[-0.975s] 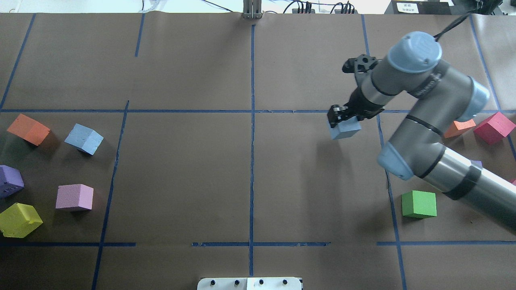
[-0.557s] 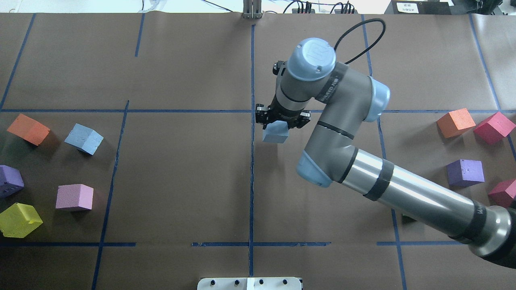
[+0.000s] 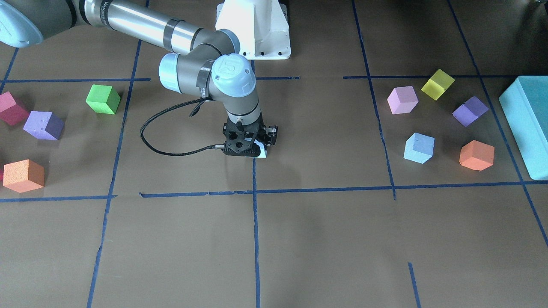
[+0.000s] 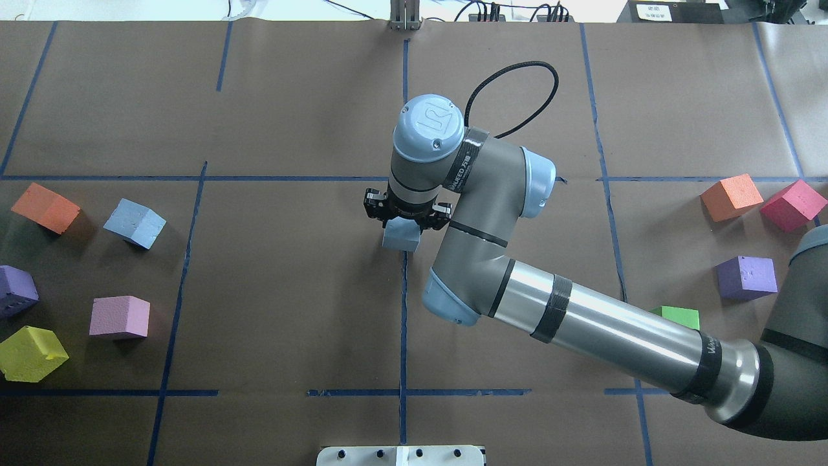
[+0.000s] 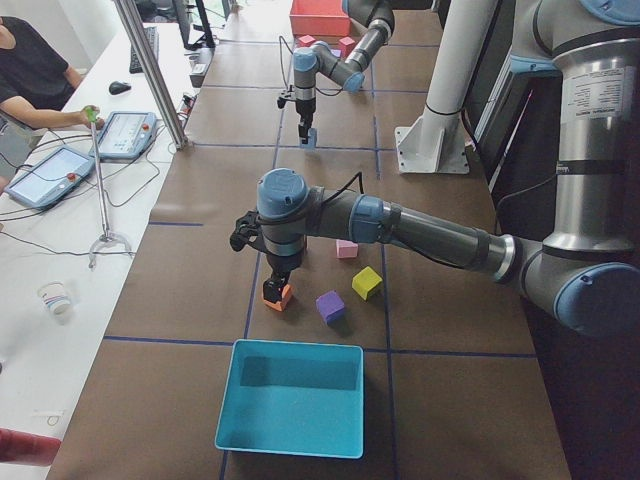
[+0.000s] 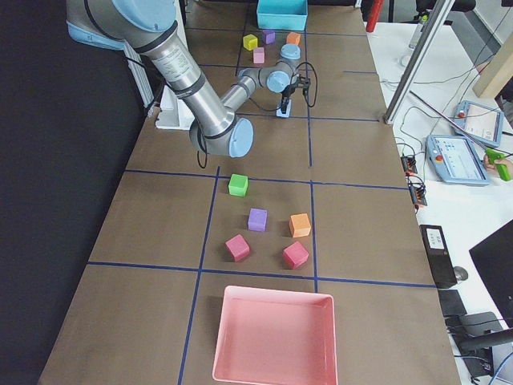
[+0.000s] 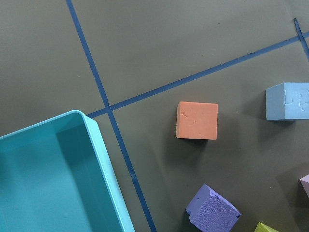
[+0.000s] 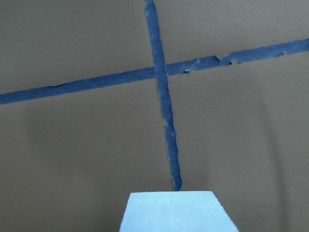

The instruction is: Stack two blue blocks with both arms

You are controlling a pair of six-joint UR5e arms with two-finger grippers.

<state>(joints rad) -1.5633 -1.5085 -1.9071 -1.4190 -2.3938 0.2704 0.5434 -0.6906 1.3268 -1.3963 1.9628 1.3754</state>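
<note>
Apart: orange cube [image 4: 731, 196], right claw [image 4: 406, 223] gripping blue block [image 4: 400, 238].

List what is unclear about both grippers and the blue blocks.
Left gripper: side view only, too small to judge open or shut; absent from its wrist view.
Carried blue block: the right gripper hides most of it in the front view; the wrist view's bottom edge cuts it.

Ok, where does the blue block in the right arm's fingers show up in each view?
Front-facing: centre, a pale sliver of the held blue block.
Overhead: the block, centre.
Exterior left: the block, far, top middle.
Exterior right: the block, far, top middle.
Left wrist: not in it.
Right wrist: the block, bottom edge.
Shared landmark: the centre tape line, right at the block.
</note>
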